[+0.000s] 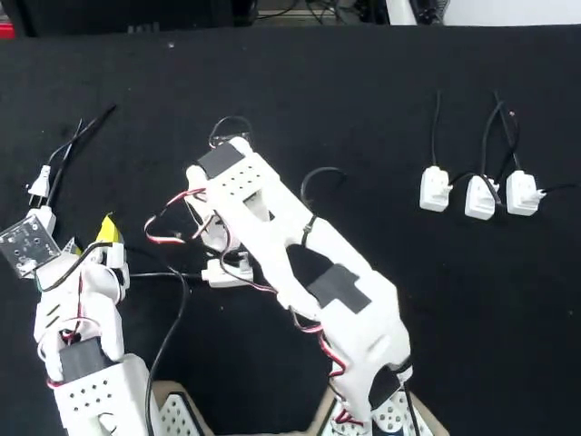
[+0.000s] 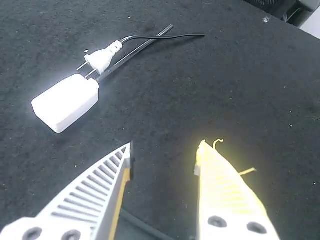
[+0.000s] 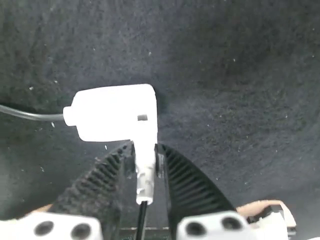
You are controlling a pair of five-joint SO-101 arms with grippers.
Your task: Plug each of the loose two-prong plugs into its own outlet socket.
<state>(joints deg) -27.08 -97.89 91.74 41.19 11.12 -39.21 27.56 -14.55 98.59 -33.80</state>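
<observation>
On the black surface, the left gripper hangs half open, with one pale finger and one yellow finger, holding nothing. Just beyond it, near the left edge of the surface, lies a white socket with a loose plug beside it. The plug's prongs point at the socket's end and are bare, so it is not pushed in. Whether the prong tips touch the socket cannot be told. The plug's thin black cable runs away from it across the cloth. The right arm stretches from the near edge towards the middle of the surface. The right gripper is closed narrowly on a held plug, with a dark finger on either side of its white stem. The stem's far end meets a white middle socket that lies flat on the surface, with a grey cord leaving its side. In the high view this socket shows just left of the right arm, well apart from the left one. Far to the right stands a row of three more sockets, each with a black lead running off from it.
</observation>
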